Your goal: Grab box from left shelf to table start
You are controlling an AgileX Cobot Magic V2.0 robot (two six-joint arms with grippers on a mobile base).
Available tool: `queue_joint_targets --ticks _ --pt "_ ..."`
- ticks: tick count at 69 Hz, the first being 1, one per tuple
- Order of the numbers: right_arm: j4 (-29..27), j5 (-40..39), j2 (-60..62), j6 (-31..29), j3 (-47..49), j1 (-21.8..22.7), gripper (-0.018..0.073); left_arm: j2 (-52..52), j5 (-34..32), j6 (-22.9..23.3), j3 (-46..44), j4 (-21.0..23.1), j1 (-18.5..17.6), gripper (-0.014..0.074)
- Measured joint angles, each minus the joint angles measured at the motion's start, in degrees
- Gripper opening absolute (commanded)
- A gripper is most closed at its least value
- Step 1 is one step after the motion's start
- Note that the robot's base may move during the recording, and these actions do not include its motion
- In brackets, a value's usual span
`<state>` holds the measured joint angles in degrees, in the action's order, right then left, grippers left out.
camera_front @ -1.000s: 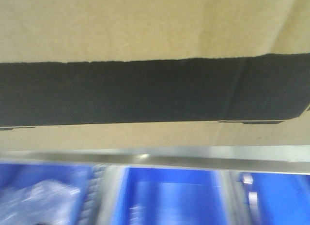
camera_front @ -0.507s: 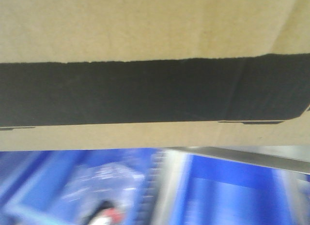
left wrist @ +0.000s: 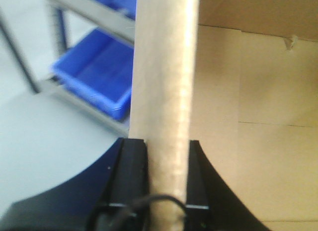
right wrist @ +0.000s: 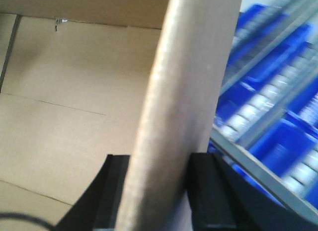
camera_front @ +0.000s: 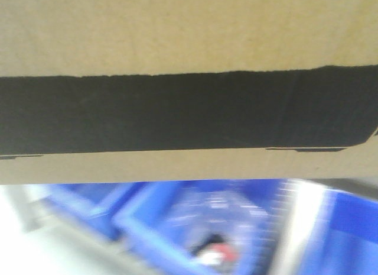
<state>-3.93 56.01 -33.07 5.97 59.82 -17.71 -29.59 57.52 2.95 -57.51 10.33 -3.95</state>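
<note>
The brown cardboard box with its wide black printed band fills the upper two thirds of the front view, held up off any surface. In the left wrist view my left gripper is shut on the box's left wall, one black finger on each side. In the right wrist view my right gripper is shut on the box's right wall the same way. The open inside of the box shows bare cardboard. The left shelf shows as grey rails with roller tracks. The table is out of view.
Blue plastic bins sit blurred below the box in the front view; one holds clear plastic and a small red item. A blue bin rests on a low shelf rail over pale grey floor. More blue bins stand right of the box.
The scene under the box has swept to the right: the steel rail slid to the right edge of the front view and pale floor came in at lower left. The box stays fixed in the view.
</note>
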Motion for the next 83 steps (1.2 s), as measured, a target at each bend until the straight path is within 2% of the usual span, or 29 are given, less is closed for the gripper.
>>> queue_joint_targets --ticks 83 --pt "-0.04 -0.10 0.00 0.00 0.00 0.00 0.0069 0.14 0.00 0.00 0.00 -0.10 0.00 -0.0104"
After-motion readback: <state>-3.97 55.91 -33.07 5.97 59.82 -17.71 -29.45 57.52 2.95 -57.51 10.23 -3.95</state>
